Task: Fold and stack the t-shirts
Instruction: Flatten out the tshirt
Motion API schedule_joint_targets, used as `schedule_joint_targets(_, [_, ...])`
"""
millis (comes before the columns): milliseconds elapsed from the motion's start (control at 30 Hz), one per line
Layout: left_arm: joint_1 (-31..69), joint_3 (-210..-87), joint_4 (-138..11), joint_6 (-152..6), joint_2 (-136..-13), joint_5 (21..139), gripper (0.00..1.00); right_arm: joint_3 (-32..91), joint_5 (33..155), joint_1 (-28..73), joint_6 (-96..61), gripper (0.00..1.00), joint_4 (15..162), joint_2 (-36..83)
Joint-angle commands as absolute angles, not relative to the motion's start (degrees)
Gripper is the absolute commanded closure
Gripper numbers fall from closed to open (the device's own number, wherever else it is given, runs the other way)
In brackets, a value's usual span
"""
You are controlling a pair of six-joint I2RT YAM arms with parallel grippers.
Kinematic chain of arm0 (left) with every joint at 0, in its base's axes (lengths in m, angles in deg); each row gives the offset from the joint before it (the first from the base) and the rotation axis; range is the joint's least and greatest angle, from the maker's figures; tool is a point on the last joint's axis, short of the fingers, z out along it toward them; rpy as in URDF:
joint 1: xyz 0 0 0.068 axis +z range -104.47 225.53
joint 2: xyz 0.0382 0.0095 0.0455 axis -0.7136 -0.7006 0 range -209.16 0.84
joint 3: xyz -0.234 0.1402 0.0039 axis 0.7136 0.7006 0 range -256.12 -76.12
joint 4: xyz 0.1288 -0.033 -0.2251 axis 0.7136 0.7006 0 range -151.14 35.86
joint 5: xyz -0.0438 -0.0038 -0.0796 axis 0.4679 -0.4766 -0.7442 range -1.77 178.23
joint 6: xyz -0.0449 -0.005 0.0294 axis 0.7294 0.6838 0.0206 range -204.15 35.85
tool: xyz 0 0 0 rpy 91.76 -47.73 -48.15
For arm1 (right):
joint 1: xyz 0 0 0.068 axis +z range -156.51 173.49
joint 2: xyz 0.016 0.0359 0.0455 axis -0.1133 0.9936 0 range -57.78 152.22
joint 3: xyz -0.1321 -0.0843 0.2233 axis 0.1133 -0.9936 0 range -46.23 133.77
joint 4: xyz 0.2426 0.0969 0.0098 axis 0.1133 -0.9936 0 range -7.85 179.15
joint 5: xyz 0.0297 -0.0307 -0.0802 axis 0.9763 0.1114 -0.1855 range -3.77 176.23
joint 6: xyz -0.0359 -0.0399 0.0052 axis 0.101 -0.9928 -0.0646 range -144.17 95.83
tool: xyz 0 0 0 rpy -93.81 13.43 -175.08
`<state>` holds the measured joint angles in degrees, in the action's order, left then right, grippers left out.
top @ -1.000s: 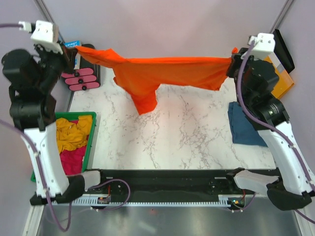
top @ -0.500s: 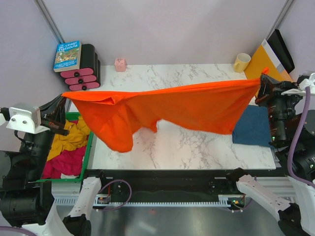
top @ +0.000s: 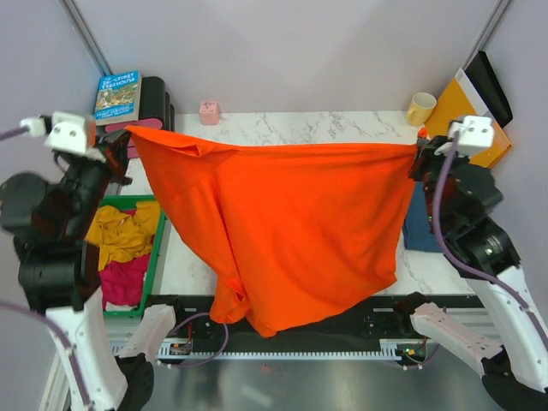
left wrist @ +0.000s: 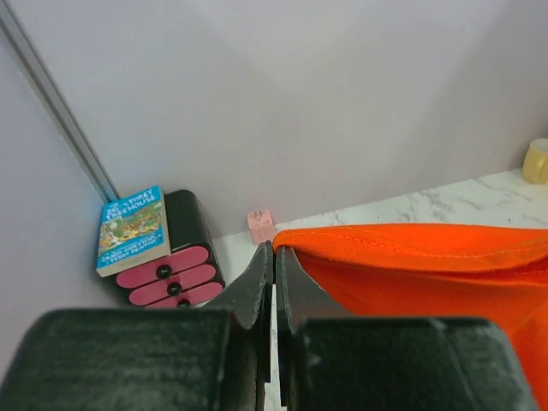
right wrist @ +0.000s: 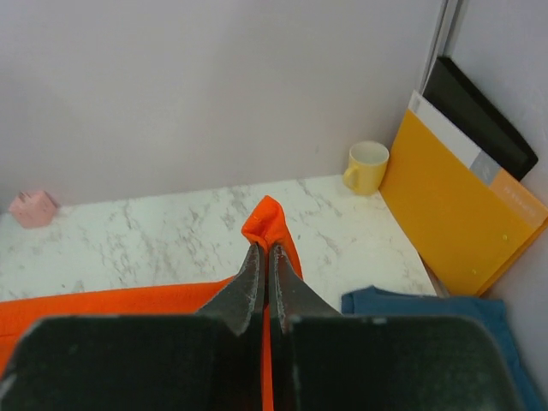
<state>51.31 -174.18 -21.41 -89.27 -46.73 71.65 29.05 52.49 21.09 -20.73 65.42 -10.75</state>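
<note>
left gripper point(left wrist: 274, 257): clamped on orange t-shirt point(top: 291, 231) corner
right gripper point(right wrist: 264, 254): clamped on its other corner
orange t-shirt: spread above worktop point(top: 342, 128)
blue t-shirt point(right wrist: 428, 312): folded, right edge

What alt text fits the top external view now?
The left claw and right claw, both shut, hold an orange-red t-shirt spread wide between them, hiding most of the marble table. A blue t-shirt lies at right, a green bin of clothes at left.

Hanging t-shirt point(top: 291, 231) between left pincer point(left wrist: 273, 249) and right pincer point(right wrist: 265, 248), over table point(top: 300, 128); folded t-shirt point(top: 421, 224) rightward.
</note>
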Motion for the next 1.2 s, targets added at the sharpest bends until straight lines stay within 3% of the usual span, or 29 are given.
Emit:
schedule_joint_targets(0, [51.94,-168.59,-29.74,-91.79,-57.84,68.55,0.98,21.20,48.17,20.22,-19.95,1.00,70.33,-6.99])
schedule_joint_targets(167, [51.77,-160.85,-36.34,-91.53,-69.98,64.42,0.98,7.84,52.82,13.81,-15.04,1.00,80.41,-1.98])
schedule_joint_targets(333, [49.14,-159.34,-41.79,-92.93,-84.03,66.87,0.98,5.62,55.64,7.56,-9.15,1.00,86.76,10.76])
schedule_joint_targets(500, [46.23,-164.17,-43.29,-94.78,-94.86,69.77,0.98,14.73,56.70,4.31,-7.38,1.00,88.71,27.10])
schedule_joint_targets(767, [43.60,-182.97,-42.42,-92.59,-111.82,76.27,0.98,34.70,56.61,2.55,-9.58,1.00,85.81,47.31])
schedule_joint_targets(933, [43.07,-195.88,-39.17,-93.38,-120.60,80.49,0.98,42.88,56.17,1.23,-9.75,1.00,84.84,52.35])
schedule_joint_targets(1167, [41.93,-201.98,-37.67,-93.64,-126.16,84.44,0.98,47.37,59.68,0.26,-7.75,1.00,83.61,56.74])
